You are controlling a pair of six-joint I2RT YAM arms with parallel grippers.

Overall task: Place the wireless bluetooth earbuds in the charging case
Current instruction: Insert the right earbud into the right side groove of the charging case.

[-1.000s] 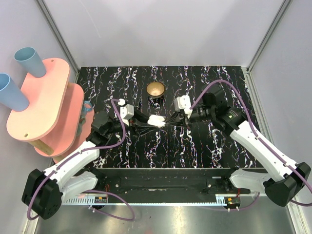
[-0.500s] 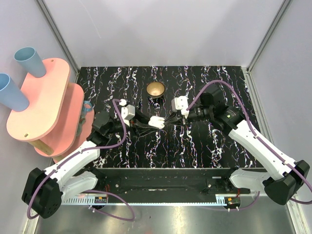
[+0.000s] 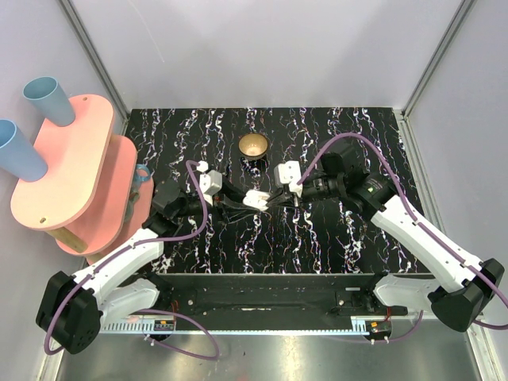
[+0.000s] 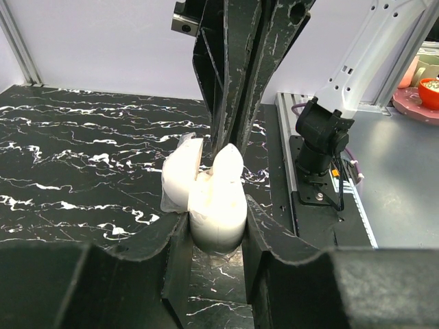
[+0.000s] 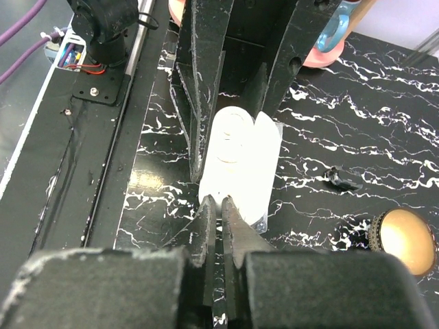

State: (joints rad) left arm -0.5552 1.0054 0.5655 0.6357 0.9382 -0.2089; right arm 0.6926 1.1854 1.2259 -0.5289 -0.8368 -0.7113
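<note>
Left jaws: clamped on the charging case (image 4: 217, 209), lid swung open | Right jaws: nearly pressed together, tips at the case's open top | Earbuds: cannot tell whether one is pinched.

- The charging case (image 3: 255, 198) was boxed in on two sides. The left gripper (image 4: 216, 226) clamped it from 9 o'clock, and the right gripper (image 5: 221, 209), fingers nearly together, met it from 3 o'clock.
- At 12 o'clock stood the brass bowl (image 3: 253, 146), well apart from the case, with a bare strip of table (image 3: 317, 254) between them.
- A small black piece (image 5: 341, 179) lay on that side, nearer the bowl.
- Toward 6 o'clock the marbled top lay open as far as the near rail.
- Around 2 o'clock the purple cable (image 3: 349, 136) arched above the surface.
- Past 9 o'clock, off the table's left edge, the pink shelf (image 3: 71, 171) and blue cups (image 3: 48, 99) closed that side.
</note>
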